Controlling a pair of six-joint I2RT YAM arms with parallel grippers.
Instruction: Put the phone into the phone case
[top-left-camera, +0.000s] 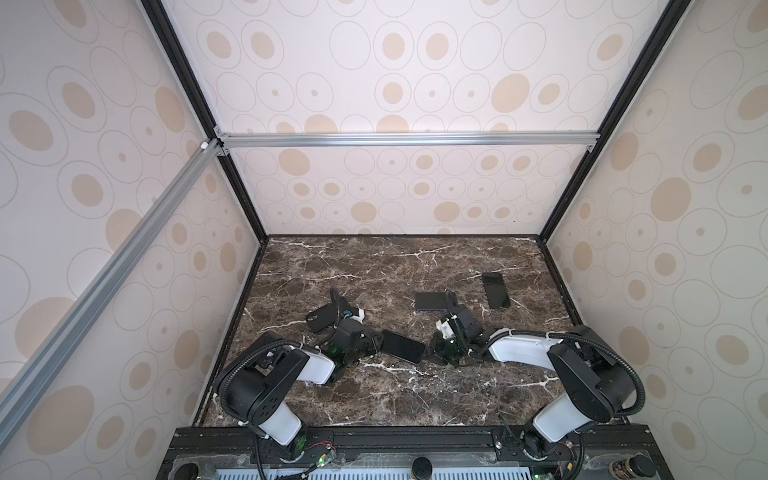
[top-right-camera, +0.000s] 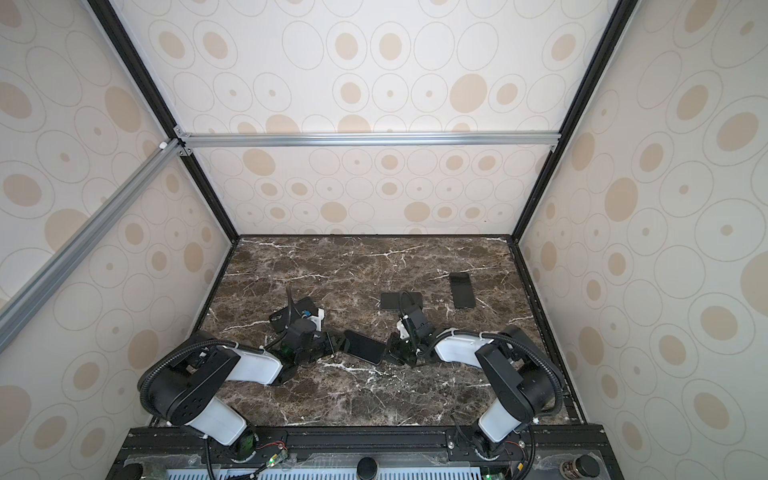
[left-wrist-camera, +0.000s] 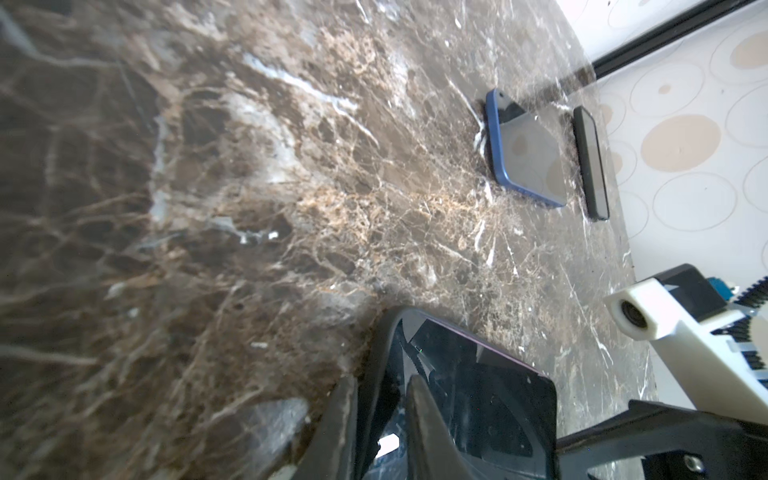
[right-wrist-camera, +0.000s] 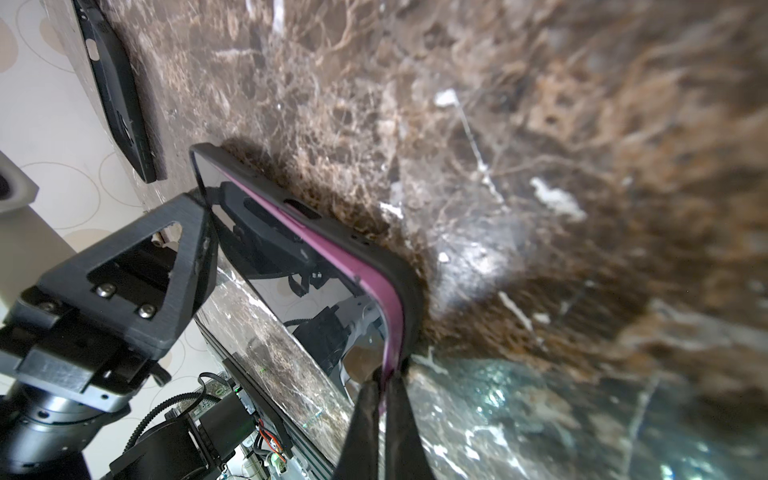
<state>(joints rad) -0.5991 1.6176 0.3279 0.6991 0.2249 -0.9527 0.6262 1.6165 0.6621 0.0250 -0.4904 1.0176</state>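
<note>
Phone (top-left-camera: 402, 347) mid-worktop (top-left-camera: 415, 399) in both top views, left hand (top-left-camera: 379, 343) and right hand (top-left-camera: 428, 354) at its ends. Left wrist: left hand clamps the case (left-wrist-camera: 380, 336) end. Right wrist: right hand pinched shut on phone's corner, purple edge looks proud. Press squarely, left bracing!

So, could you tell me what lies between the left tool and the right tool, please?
A purple-edged phone in a black case bridges the gap; the left tool and right tool each grip one end, in both top views.

Glossy glass phone (right-wrist-camera: 282, 266); matt black phone case (right-wrist-camera: 409, 291); polished marble-look table (top-left-camera: 374, 266).
</note>
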